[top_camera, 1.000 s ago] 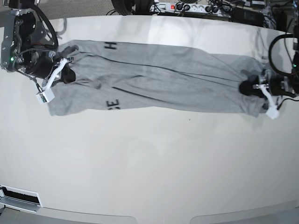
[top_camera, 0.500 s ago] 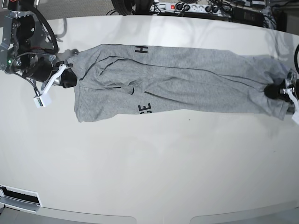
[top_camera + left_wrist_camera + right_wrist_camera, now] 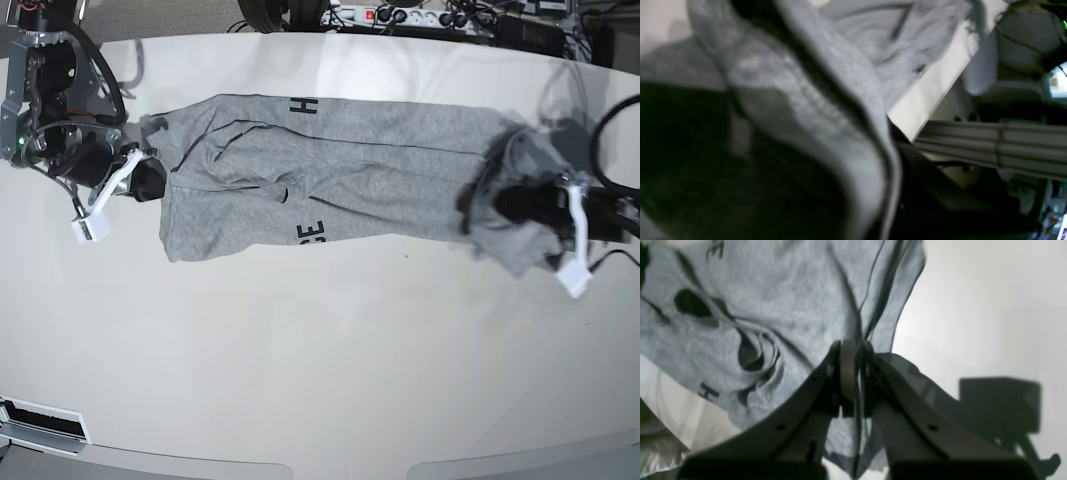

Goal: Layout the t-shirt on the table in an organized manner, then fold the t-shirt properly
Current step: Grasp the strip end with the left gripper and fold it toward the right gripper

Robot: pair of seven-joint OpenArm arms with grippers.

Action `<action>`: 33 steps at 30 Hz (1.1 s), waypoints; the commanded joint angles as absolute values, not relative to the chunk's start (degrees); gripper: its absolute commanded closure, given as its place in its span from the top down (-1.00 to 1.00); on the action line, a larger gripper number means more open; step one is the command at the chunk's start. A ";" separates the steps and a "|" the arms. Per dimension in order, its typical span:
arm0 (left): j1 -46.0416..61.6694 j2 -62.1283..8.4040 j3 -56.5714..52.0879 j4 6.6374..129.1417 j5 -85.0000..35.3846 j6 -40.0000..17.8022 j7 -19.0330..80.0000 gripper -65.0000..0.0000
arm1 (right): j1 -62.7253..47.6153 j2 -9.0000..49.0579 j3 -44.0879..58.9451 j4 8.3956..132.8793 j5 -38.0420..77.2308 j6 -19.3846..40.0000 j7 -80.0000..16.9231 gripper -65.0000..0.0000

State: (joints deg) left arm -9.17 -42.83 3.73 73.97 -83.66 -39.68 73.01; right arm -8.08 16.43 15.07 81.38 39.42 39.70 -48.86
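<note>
right pincer [image 3: 853, 380] empty, left pincer [image 3: 500, 205] clamped on shirt [image 3: 330, 175]; it's in a long folded strip on desk [image 3: 320, 350], one end being folded over.

— What do we count out there?
— We've got one t-shirt [image 3: 340, 170] and one table [image 3: 320, 360] under it.
— Arms?
— Two, so two grippers: the right gripper [image 3: 150, 180] at one end, the left gripper [image 3: 480, 205] at the other.
— Lettering?
— We see two dark patches of it [image 3: 311, 233].
</note>
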 commanded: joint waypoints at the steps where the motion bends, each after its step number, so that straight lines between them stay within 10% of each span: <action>1: -9.30 -43.22 3.20 75.66 -85.00 -40.00 72.44 -1.00 | -7.40 17.08 15.31 82.43 40.07 40.00 -48.01 -0.81; 14: -9.06 -27.88 3.25 76.38 -80.23 -40.00 67.16 -1.00 | -7.42 16.84 15.31 82.46 40.07 40.00 -48.31 -0.81; 19: -9.10 -26.35 3.31 76.38 -81.87 -40.00 67.48 0.19 | -7.42 16.84 15.31 82.46 40.10 40.00 -48.73 -0.79; 21: -9.08 -26.37 3.31 76.40 -83.53 -40.00 67.57 0.30 | -7.42 16.84 15.31 82.46 40.10 40.00 -48.73 -0.66; 29: -9.13 -26.55 3.27 76.44 -85.00 -40.00 69.23 0.18 | -5.34 16.97 15.31 82.52 40.53 40.00 -49.56 -0.35; 33: -10.22 -26.81 1.98 76.44 -83.64 -40.00 69.04 -1.00 | -2.68 17.17 16.34 83.94 46.92 40.00 -55.44 -0.35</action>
